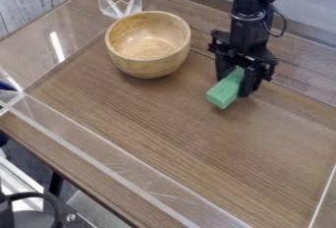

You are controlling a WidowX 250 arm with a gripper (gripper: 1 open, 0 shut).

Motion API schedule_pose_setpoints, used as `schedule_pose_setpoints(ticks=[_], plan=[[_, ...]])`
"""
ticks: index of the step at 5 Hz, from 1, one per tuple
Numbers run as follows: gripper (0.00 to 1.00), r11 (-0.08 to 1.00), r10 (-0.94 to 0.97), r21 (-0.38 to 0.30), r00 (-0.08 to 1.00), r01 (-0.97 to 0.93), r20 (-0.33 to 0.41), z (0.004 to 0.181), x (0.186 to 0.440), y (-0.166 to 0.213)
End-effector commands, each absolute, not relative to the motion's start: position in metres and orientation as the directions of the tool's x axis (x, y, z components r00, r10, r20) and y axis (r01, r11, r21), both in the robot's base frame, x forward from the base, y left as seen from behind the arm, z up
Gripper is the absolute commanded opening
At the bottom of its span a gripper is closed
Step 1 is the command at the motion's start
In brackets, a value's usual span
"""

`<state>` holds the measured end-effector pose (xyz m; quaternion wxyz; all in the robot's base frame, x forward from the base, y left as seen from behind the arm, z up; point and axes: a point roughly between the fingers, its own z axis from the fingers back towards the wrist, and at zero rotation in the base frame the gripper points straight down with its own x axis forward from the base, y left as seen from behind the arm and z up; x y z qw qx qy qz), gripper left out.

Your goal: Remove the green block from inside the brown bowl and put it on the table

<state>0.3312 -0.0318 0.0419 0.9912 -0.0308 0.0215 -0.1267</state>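
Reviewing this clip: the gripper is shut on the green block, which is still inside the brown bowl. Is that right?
Not quite. The gripper is shut on the green block, but the block is outside the brown bowl, over the table to the bowl's right. The bowl is empty. The camera view shows it.

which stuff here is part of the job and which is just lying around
Part of the job:
- green block, gripped by the tool, beside the bowl
- brown bowl, nothing in it
- table

Just lying about:
- clear acrylic walls along the table edges
- clear pointed piece behind the bowl
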Motion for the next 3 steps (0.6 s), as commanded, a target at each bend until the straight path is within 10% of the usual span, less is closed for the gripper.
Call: schedule_pose_setpoints(ticks=[1, 3], plan=[[0.0, 0.965, -0.257, -0.052, 0.966, 0.258, 0.039, 0.058, 0.346, -0.029], [0.0, 0.967, -0.247, -0.058, 0.969, 0.248, 0.028, 0.044, 0.349, -0.026]])
